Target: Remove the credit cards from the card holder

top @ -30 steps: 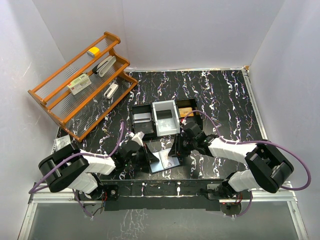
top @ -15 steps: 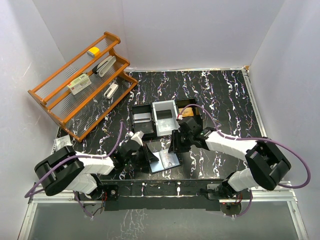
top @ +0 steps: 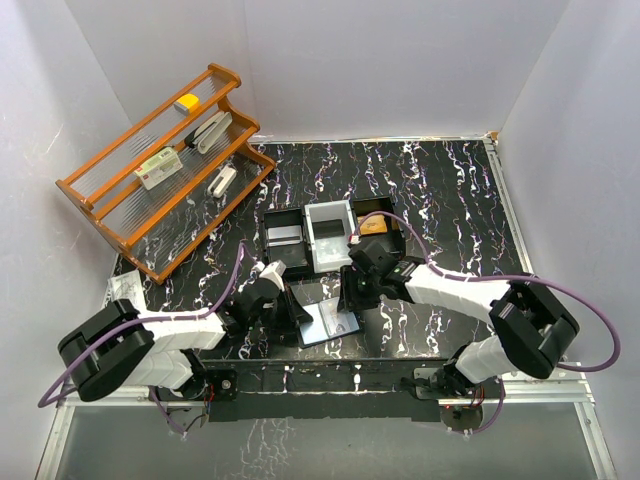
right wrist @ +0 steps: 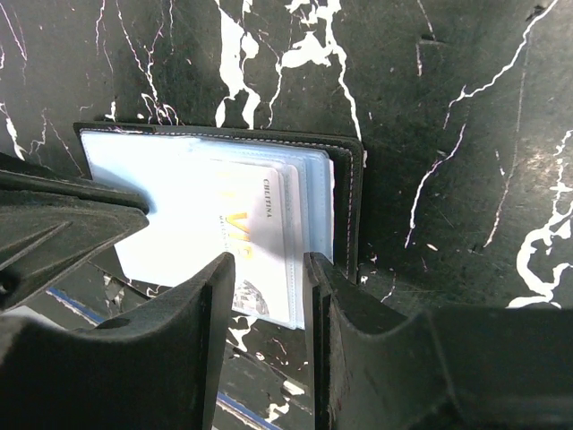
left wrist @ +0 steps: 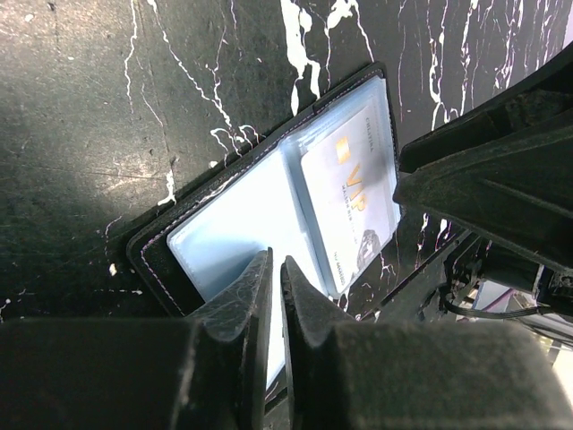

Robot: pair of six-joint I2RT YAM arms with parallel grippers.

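We see the card holder (top: 328, 318) lying open on the black marbled tabletop (top: 440, 190), near the front edge, btw the two arms & just in front of the black 3-compartment tray (top: 268, 238). Its pale blue-grey inside faces up, w/ a black border round it. A white VIP card (right wrist: 255, 224) w/ gold lettering sits in a clear pocket on one page, next to the spine, & its end looks to lie within the holder's edge. Left gripper (left wrist: 275, 260): jaws nearly together, tips on or just over the face of the other, plain page; a strip of pale page shows in the slit. Right gripper (right wrist: 266, 260): jaws apart, low over the holder from the opposite side, w/ the card's end in the gap; we can't tell if either finger touches it. Wooden rack (top: 130, 200) w/ small items stands far left, well apart from the holder
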